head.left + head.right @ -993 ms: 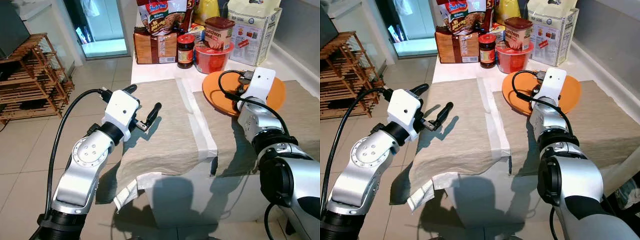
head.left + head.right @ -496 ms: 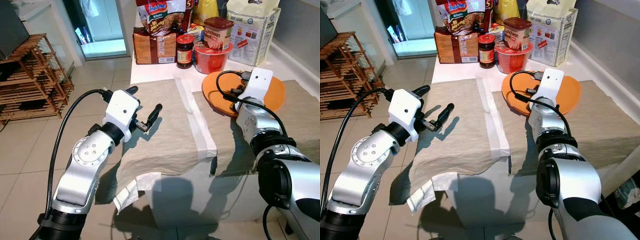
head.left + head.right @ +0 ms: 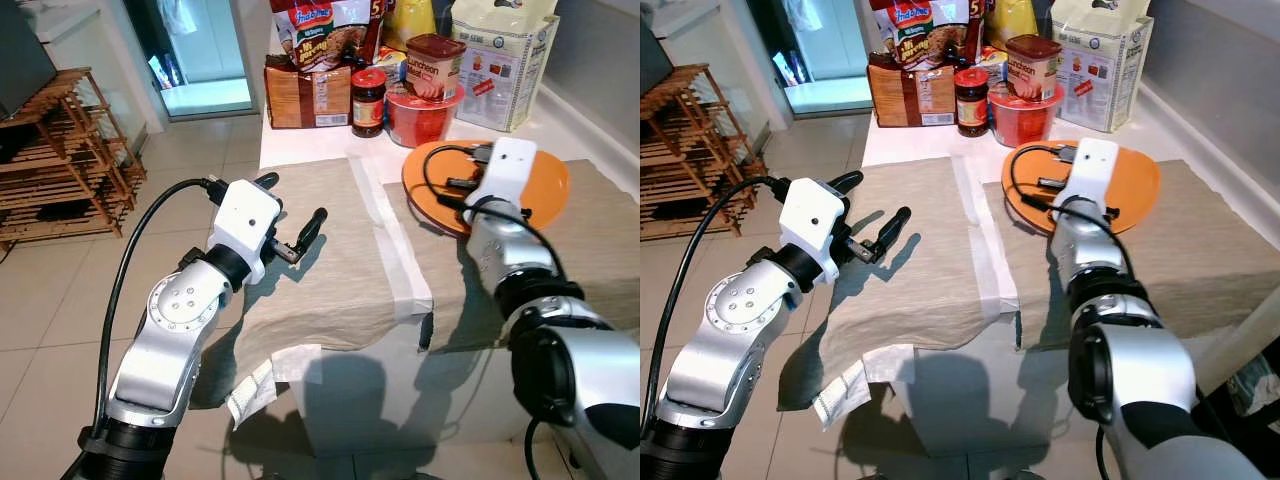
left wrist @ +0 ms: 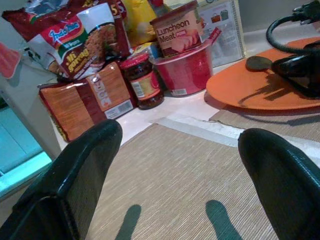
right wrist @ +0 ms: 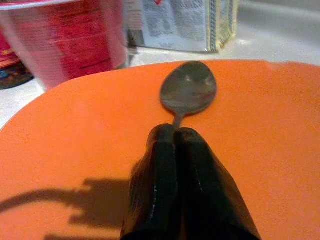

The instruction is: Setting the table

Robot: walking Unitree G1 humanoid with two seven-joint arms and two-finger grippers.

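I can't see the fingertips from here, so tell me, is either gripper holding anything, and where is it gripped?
The right gripper is shut on the spoon, pinching its handle above the orange plate. The left gripper is open, holding nothing.

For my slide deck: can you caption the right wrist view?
Right claw shut on a spoon over the orange plate, red tub behind.

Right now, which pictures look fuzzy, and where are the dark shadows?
Right wrist view: the red tub behind is blurry, the spoon sharper, a dark shadow on the orange plate. Left wrist view: two finger shadows on the placemat. Eye views: sharp, arm shadows over the table edge.
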